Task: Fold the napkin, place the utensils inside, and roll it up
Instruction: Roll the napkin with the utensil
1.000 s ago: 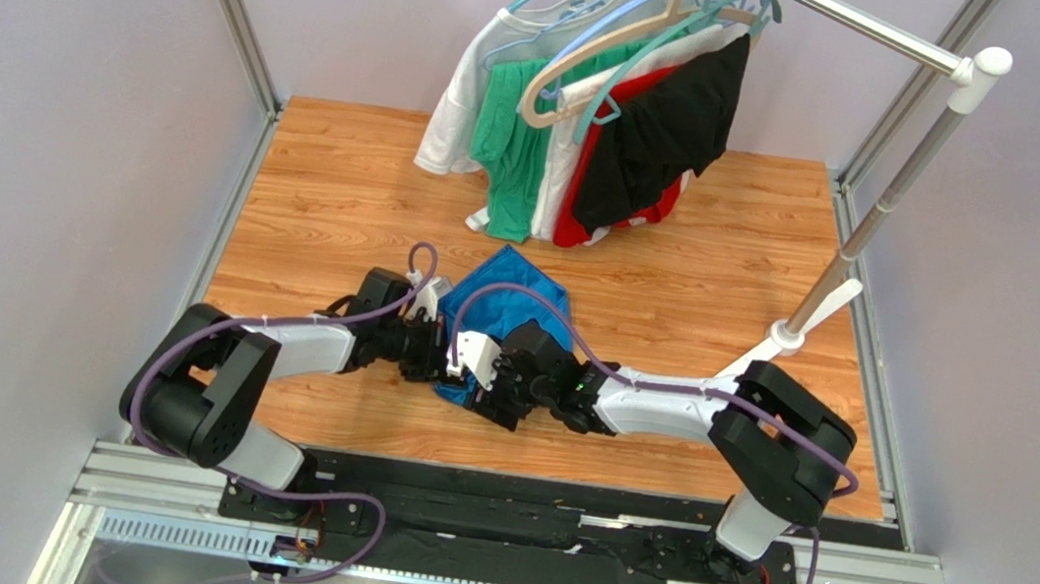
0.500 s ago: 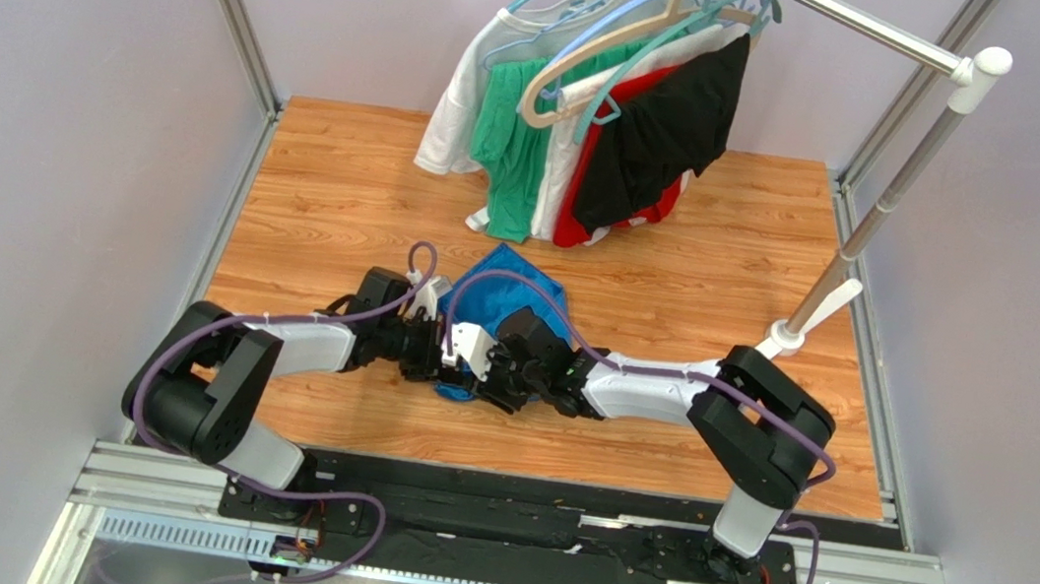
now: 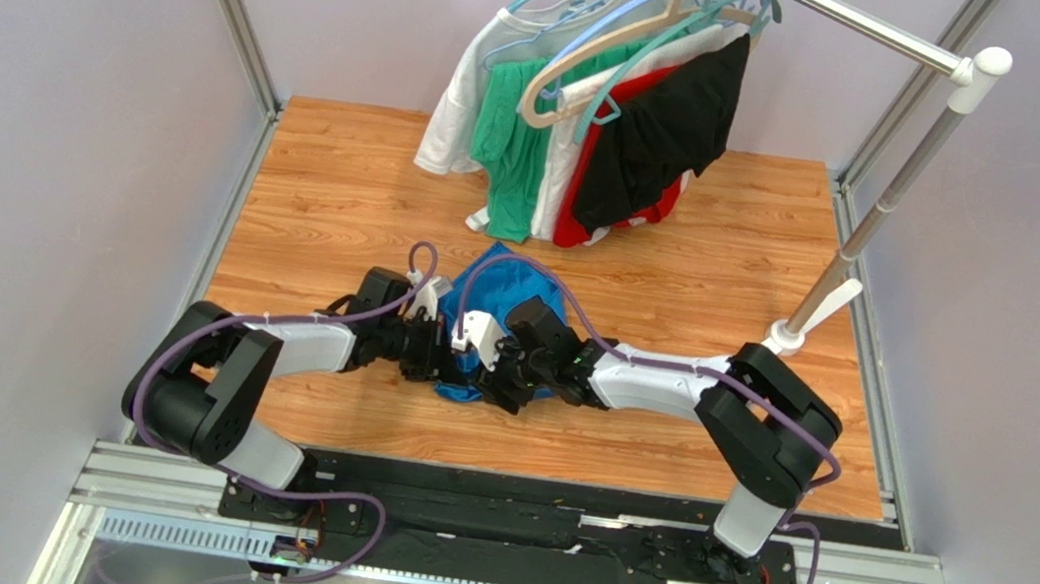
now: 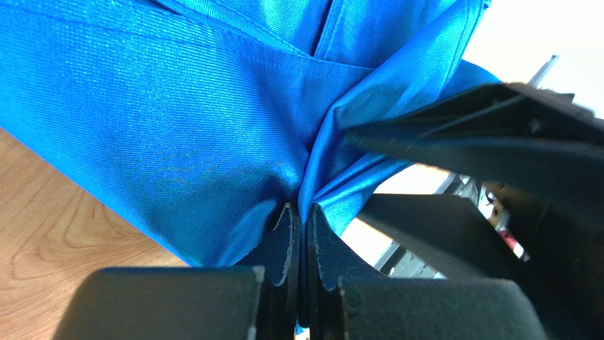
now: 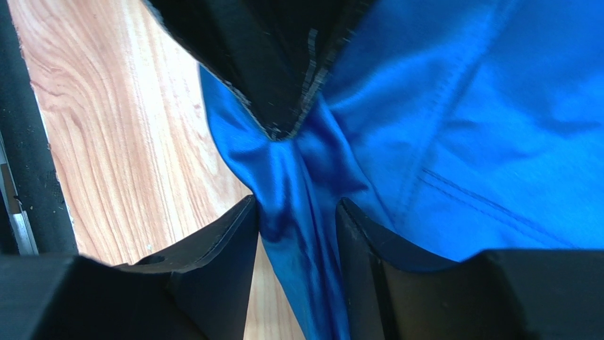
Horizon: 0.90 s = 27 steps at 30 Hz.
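Grey walls and a metal frame close in a wooden tabletop (image 3: 329,194). At its far edge a rack (image 3: 843,258) carries white, green, red and black garments (image 3: 592,123) on hangers. The napkin (image 3: 523,297) lies bunched near the middle of the tabletop, closer to the arms than the garments, with its far corner close to their hems in the top view. It is a rumpled blue heap, not spread flat.

Both arms reach inward and meet at the near edge of that heap. The left pincer (image 3: 447,362) comes in from the left and the right pincer (image 3: 490,372) from the right, the two just beside each other with the cloth's near corner between them.

From the left wrist, the left pincer (image 4: 299,212) is closed on the napkin (image 4: 177,127). Its two fingertips are pressed together with a fold of blue fabric nipped between them, and creases fan up and away from that point. The cloth rises over bare wood at lower left, and the right pincer's dark fingers sit close on the right.

From the right wrist, the right pincer (image 5: 294,212) has its jaws standing apart — a twisted strand of the napkin (image 5: 461,127) runs down through the gap between them. The strand meets the inner face of each finger, but nothing shows it squeezed flat. Just above, the left pincer's tip (image 5: 276,78) holds the top of that same strand, so the cloth is drawn into a narrow neck from one pincer to the other. The rest of the napkin spreads to the right, with a stitched hem line across it and wood grain to the left.
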{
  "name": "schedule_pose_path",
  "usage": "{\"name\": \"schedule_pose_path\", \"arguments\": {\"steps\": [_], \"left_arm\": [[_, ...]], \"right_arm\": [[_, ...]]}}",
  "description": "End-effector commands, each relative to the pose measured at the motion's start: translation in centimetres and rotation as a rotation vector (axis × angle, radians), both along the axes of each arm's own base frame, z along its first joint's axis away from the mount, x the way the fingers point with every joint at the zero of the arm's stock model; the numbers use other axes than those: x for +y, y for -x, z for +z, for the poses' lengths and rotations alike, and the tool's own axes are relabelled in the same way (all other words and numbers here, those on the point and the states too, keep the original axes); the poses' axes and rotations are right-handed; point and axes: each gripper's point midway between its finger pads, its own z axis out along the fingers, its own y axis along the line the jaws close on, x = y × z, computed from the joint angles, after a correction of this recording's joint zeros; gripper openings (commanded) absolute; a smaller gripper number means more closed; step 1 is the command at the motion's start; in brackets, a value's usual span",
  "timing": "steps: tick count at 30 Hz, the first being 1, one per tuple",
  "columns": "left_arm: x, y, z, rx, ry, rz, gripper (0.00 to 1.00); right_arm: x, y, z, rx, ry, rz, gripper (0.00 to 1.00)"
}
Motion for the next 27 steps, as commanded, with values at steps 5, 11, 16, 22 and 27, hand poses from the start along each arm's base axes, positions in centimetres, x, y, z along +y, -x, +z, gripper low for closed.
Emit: {"name": "schedule_pose_path", "arguments": {"steps": [5,11,16,22,27], "left_arm": [[0.1,-0.6,0.0,-0.009,-0.013,-0.002,0.0],[0.1,-0.7,0.1,-0.012,-0.013,0.002,0.0],[0.1,-0.7,0.3,-0.015,-0.009,0.002,0.0],[0.1,-0.8,0.4,-0.023,-0.001,-0.001,0.0],[0.0,-0.9,0.7,-0.032,0.009,-0.003,0.02]], "right_arm": [[0.2,-0.4,3.4,-0.018,-0.059,-0.007,0.52],[1.2,0.1,2.6,0.032,-0.058,0.044,0.52],[1.3,-0.5,2.0,0.015,-0.04,0.037,0.44],[1.4,-1.3,1.5,-0.01,-0.027,0.023,0.22],[1.3,-1.4,1.5,-0.005,-0.022,0.017,0.11]]}}
